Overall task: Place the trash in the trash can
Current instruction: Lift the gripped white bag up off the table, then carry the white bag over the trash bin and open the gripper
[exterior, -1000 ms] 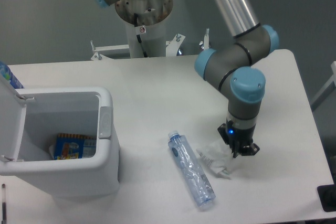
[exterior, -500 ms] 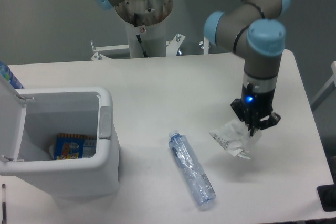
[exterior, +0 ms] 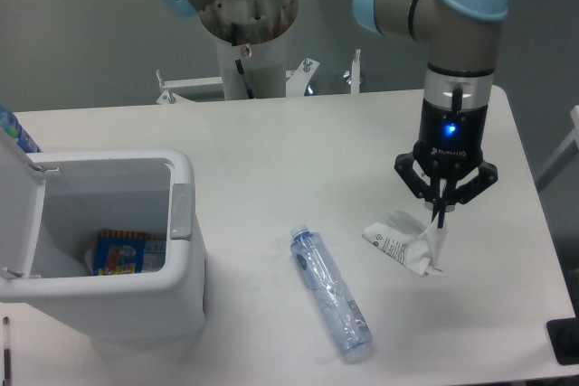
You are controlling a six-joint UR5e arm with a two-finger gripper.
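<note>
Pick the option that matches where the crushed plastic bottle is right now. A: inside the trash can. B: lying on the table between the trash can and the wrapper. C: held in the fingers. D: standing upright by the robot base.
B: the bottle lies flat on the table, right of the trash can and left of the wrapper, which the gripper holds.

The crumpled white wrapper point(exterior: 404, 243) dangles from the gripper point(exterior: 441, 215) — pinched at its upper right corner. The crushed clear bottle point(exterior: 330, 291) lies flat, lower left of the tool. The white trash can point(exterior: 177, 223) stands open — far left.
</note>
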